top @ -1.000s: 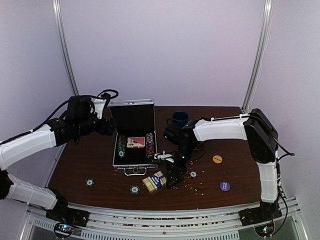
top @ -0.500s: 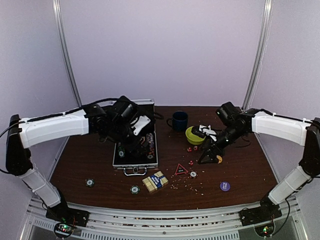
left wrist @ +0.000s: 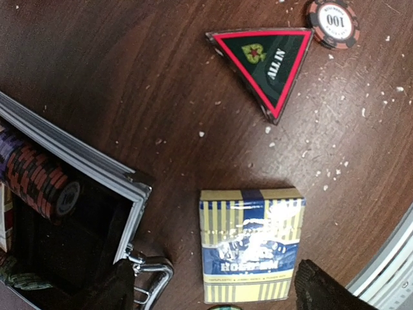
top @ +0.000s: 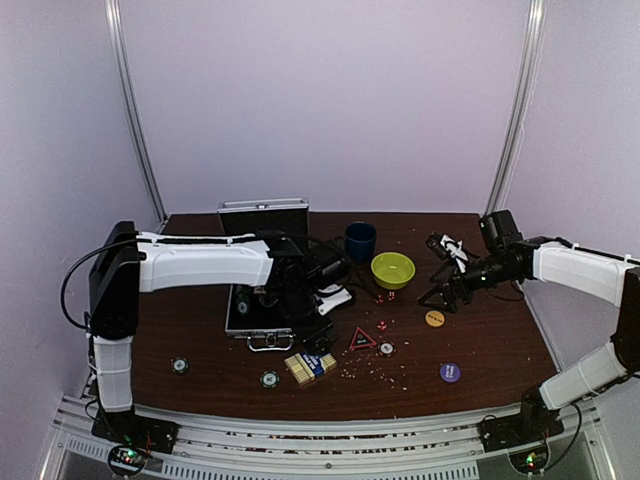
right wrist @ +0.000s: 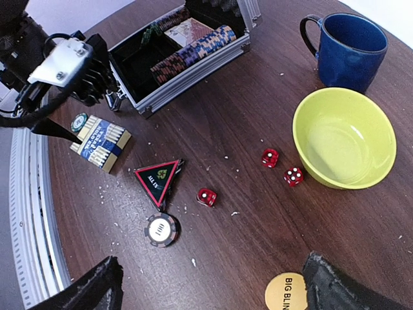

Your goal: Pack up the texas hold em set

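The silver briefcase [right wrist: 193, 72] lies open with rows of poker chips [right wrist: 193, 53] and the red card box [right wrist: 188, 29] inside. In front of it the blue card box [left wrist: 253, 245] lies flat on the table. My left gripper [left wrist: 219, 294] hangs open just above the box, one finger on each side, touching nothing. The red triangle [right wrist: 158, 179], a "100" chip [right wrist: 161, 229] and three red dice [right wrist: 206, 197] lie scattered to the right. My right gripper [right wrist: 210, 290] is open and empty, held high over the table's right side [top: 440, 295].
A dark blue mug [top: 360, 240] and a yellow-green bowl [top: 393, 270] stand behind the dice. A yellow disc [top: 434, 318] and a purple disc [top: 450, 372] lie to the right. Two loose chips [top: 179, 365] [top: 269, 379] sit near the front edge. Crumbs dot the tabletop.
My left arm swung from left of the briefcase, across it, down to the blue card box. My right arm pulled back from the blue card box to the right side.
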Robot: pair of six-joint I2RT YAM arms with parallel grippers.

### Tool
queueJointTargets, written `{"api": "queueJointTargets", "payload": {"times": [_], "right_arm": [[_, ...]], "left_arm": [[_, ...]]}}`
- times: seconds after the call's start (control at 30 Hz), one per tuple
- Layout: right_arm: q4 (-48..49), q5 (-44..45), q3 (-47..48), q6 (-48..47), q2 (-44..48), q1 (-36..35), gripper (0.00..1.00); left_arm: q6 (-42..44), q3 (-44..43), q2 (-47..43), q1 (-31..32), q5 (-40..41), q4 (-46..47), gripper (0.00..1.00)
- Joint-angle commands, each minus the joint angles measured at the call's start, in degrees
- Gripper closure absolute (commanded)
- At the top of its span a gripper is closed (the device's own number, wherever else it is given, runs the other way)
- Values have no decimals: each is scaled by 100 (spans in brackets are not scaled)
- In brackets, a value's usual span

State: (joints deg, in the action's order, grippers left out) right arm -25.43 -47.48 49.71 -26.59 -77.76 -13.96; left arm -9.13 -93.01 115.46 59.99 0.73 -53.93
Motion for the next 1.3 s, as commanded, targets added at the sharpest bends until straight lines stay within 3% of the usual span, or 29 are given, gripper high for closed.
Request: {"api": "queueJointTargets", "payload": {"times": [0.0, 0.13, 0.2, 0.37, 0.67, 0.93, 1.27], "right_arm": [[155, -157, -68, -107, -16, 7, 3], [113, -8, -75, -256, 21, 7, 2], [41, 51, -55, -360, -25, 7, 2], [-135, 58, 24, -485, -101, 7, 2], [-197, 11, 4, -576, -35, 7, 2], [-271, -100, 18, -632, -72, 6, 3], [-270, -62, -31, -659, -3, 6, 3]], "left_arm": [[73, -427, 385, -31, 160, -412, 12], [78, -328, 465, -31, -52, -441, 9], [60, -250, 454, -23, -143, -434, 3], [-32, -176, 492, 17, -153, -418, 2], [-103, -160, 769, 267, -259, -422, 8], [-362, -121, 828, 321, 151, -465, 11], [-359, -170, 955, 323, 30, -475, 27]]}}
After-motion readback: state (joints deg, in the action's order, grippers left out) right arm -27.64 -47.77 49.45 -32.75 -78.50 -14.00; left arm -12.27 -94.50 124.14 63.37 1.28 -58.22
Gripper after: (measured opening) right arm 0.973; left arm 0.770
